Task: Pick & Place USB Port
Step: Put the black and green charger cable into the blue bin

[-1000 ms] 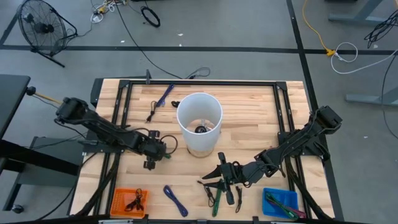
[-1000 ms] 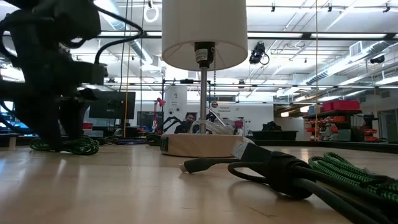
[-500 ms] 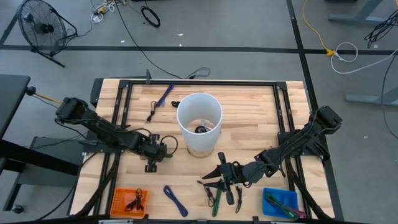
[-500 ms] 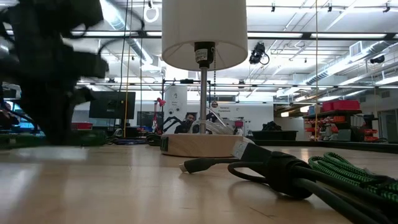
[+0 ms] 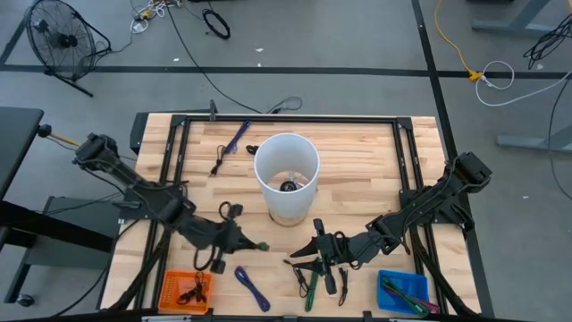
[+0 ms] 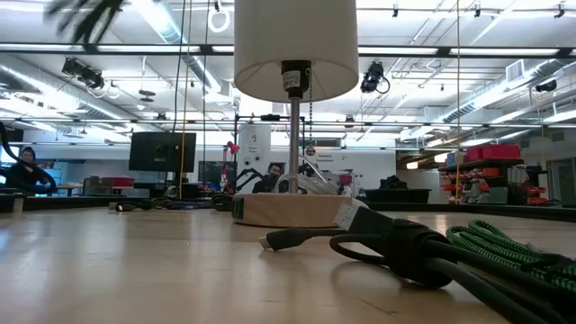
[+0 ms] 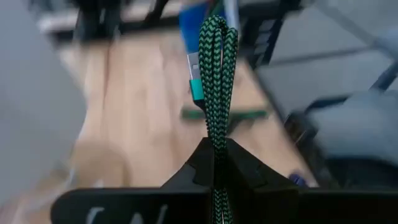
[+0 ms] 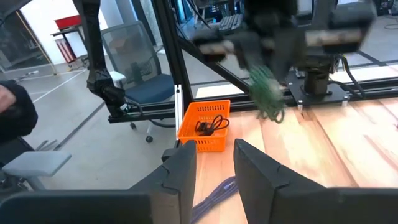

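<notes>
My left gripper (image 5: 229, 240) is shut on a green-and-black braided USB cable (image 7: 214, 74), near the table's front left, above the wood. The cable's plug (image 7: 196, 81) sticks out past the fingers. The right wrist view shows the cable (image 8: 267, 93) blurred, hanging in the air. My right gripper (image 5: 319, 249) is open and empty at the front middle, high over a few separate dark and green cables (image 5: 315, 277). An orange bin (image 5: 185, 288) stands at the front left corner. My left gripper pinches the folded cable bundle (image 7: 216, 134) between its two fingers, several strands together. The strands run on past the fingertips, with the plug end free. The cable is lifted clear of the table.
A white-shaded lamp (image 5: 286, 174) on a wooden base stands mid-table. A blue bin (image 5: 402, 291) with cables sits at the front right. Blue cables lie at the front (image 5: 252, 288) and the far side (image 5: 237, 136). Black frame rails (image 5: 174, 152) run along the table's sides.
My left gripper has risen from the table with the green cable and swung toward the near edge and my right gripper, fast enough to blur. The cable coil that lay on the wood is now lifted clear.
</notes>
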`<state>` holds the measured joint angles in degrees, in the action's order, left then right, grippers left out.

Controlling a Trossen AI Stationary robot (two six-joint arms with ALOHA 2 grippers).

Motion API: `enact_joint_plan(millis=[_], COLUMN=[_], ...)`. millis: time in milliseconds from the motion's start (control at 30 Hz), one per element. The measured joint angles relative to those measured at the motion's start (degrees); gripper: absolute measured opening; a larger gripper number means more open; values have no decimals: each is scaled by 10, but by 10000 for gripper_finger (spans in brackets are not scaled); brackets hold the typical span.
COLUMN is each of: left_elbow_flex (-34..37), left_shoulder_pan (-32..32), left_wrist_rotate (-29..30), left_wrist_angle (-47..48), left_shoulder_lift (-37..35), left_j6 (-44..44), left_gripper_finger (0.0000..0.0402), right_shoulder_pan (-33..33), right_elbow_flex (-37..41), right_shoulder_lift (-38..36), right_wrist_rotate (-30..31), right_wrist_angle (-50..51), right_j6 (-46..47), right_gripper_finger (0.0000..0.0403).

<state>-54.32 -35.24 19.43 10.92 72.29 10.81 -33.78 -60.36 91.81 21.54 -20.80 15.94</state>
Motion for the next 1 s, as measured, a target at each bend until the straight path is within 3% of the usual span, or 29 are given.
enact_joint_plan(millis=[367,767,1000], left_elbow_flex=[-6,-6,-6], left_shoulder_pan=[9,19,32], left_wrist_rotate=[15,3,5], left_wrist_angle=[-130,-269,-293], left_shoulder_lift=[6,59,76], left_j6=[-73,-134,-131], left_gripper_finger=[16,15,15], right_shoulder_pan=[0,7,21], right_elbow_flex=[0,0,0], right_shoulder_lift=[0,0,0], right_wrist_rotate=[0,34,31], right_wrist_angle=[-75,-132,-150], right_j6=[-63,-129,-138], right_gripper_finger=[116,234,264])
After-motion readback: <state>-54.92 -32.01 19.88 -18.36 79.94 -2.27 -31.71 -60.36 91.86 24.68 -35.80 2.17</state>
